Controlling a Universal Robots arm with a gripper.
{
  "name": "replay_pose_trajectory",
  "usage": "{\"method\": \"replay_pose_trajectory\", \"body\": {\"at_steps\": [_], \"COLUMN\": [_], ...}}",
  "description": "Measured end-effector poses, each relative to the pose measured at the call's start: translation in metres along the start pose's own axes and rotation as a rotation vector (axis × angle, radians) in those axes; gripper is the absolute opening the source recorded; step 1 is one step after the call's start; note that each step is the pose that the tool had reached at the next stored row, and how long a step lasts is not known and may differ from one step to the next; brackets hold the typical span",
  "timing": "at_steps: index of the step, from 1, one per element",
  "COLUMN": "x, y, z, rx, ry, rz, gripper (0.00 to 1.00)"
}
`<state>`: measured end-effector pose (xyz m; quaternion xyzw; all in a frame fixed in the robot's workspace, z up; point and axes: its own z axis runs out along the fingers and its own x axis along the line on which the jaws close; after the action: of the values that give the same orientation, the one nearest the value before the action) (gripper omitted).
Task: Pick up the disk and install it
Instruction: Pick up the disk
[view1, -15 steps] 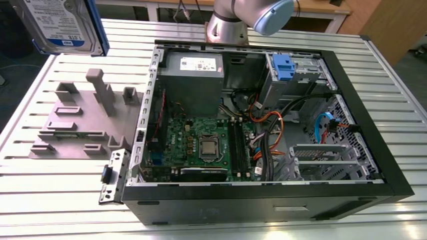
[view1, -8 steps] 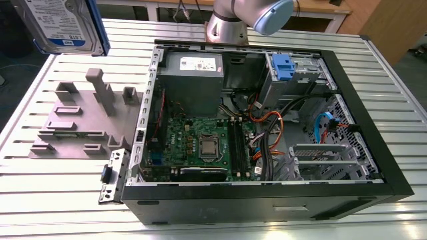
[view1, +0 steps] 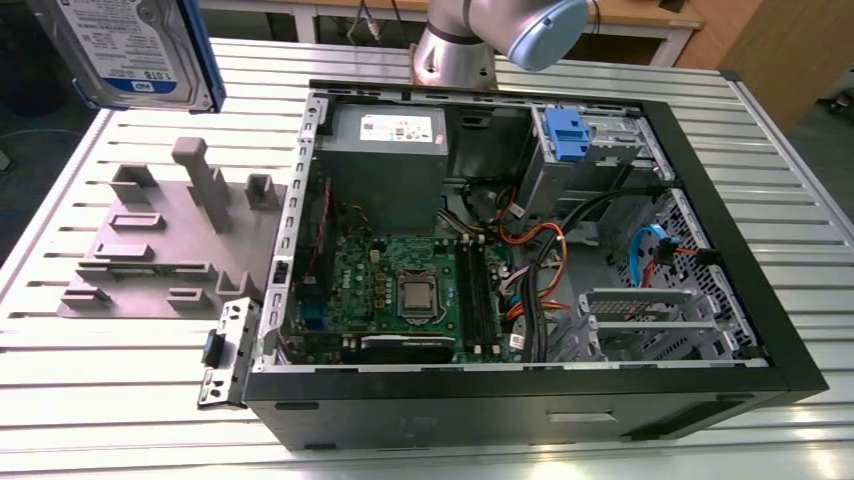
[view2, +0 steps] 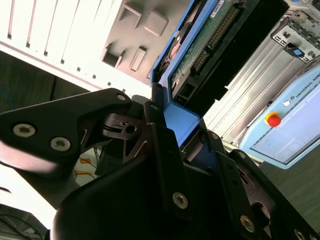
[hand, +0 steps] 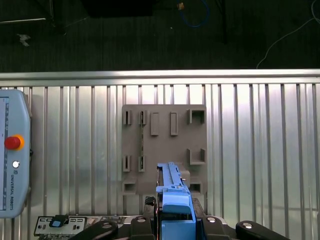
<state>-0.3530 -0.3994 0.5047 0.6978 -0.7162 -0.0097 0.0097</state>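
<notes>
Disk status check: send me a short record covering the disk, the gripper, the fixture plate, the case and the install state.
disk: held in the air at the exterior view's upper left, outside the case
gripper: shut on the disk's blue carrier frame, in the second wrist view
grey fixture plate: flat on the table, beneath the disk in the first wrist view
computer case: lying on the table, side open, motherboard exposed
install: not yet done
</notes>
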Motion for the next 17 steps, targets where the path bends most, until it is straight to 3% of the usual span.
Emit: {"method": "replay_pose_trajectory", "body": {"at_steps": [13,17], "x": [0.0000,0.0037], "y": [-0.0012,-0.0012], "z": [0.0000,0.0000], "rx": [0.0000,0.0000], "ry": [-0.0001,0.0000], "rz": [0.000,0.000], "gripper": [0.36,0.36]}}
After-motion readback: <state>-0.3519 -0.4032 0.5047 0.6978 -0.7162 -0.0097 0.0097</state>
